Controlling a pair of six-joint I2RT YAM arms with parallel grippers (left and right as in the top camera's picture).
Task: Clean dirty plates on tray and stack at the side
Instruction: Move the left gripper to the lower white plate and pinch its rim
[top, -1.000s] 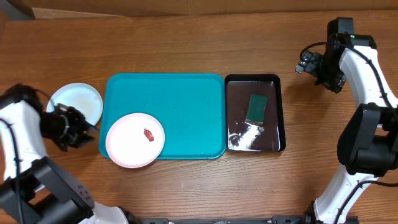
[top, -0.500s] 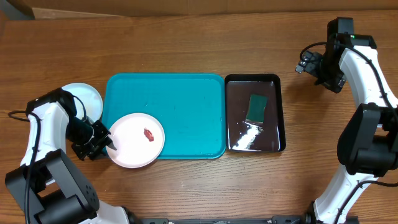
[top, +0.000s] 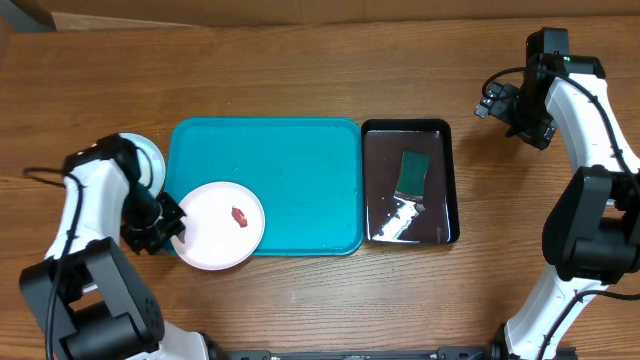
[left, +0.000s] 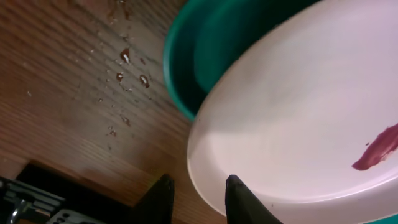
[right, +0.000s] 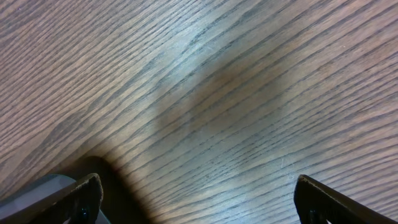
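At the far left of the bench (top: 300, 70), a pale plate (top: 152, 160) lies on the wood just beside the tray (top: 300, 170), partly hidden under the left arm. What shows of it looks bare of food, so I judge it cleaned and set down as the bottom of the stack.

Just in front of it, the left tool (left: 198, 182) sits at the rim of the white plate (top: 215, 238). In the wrist view its jaws stand a little apart astride that rim, one finger over the plate and one outside it. Whether they already pinch it, I cannot tell from this close angle. A few drops (left: 127, 59) wet the wood near the tray's corner.

The white plate rests on the tray's front left corner and overhangs the edge toward the tool. A red bit (top: 238, 215) lies near its middle, so this plate is not yet clean. The rest of the tray is bare, and only these two plates are in view.

To the right, touching the tray, is a black tray (top: 385, 150) with a wet sheen and a sponge (top: 413, 172) lying in it, with neither tool near it.

At the far right, the right tool (right: 198, 183) hangs over bare wood, jaws wide apart and holding nothing.

By my reckoning, about half the visible work is done. The white plate has yet to be cleared and laid on the pale one.
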